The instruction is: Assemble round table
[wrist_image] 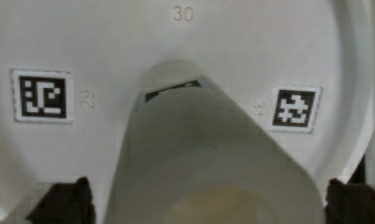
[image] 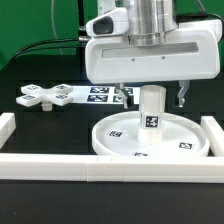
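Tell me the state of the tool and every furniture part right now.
tool: open, fingers either side of the leg, not touching it.
leg: upright at the middle of the round disc.
round disc: lying flat, rim up.
foot piece: lying flat, apart from the disc, unattached.

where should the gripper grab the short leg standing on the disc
Probably best to grip the leg on its curved upper sides, coming straight down from above: it stands upright on the disc, its round wall free all around. The open gripper straddles its top.
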Controlling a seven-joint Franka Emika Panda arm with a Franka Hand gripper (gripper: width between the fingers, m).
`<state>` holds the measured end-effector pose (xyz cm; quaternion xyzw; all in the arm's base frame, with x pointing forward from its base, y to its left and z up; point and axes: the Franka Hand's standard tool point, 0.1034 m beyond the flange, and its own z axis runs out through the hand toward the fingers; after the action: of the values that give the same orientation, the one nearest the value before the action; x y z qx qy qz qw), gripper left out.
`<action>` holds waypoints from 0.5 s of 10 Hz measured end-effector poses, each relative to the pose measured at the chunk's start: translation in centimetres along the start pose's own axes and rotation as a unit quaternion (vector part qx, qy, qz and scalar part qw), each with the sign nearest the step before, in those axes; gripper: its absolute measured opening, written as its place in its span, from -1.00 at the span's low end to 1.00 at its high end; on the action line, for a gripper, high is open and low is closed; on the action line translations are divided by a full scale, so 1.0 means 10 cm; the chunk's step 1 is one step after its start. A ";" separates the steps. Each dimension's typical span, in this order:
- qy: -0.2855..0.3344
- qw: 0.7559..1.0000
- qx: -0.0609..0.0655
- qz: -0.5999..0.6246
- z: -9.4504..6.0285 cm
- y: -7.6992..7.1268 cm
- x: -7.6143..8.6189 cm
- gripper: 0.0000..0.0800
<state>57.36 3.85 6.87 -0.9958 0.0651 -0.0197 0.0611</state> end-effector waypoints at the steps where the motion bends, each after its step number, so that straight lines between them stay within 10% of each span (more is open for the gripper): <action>1: -0.003 0.999 -0.001 -0.051 0.00 0.01 0.00 0.62; 5: -0.006 0.978 0.000 -0.207 0.01 -0.02 -0.03 0.62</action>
<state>57.08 4.09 6.80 -0.9878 -0.1429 -0.0258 0.0563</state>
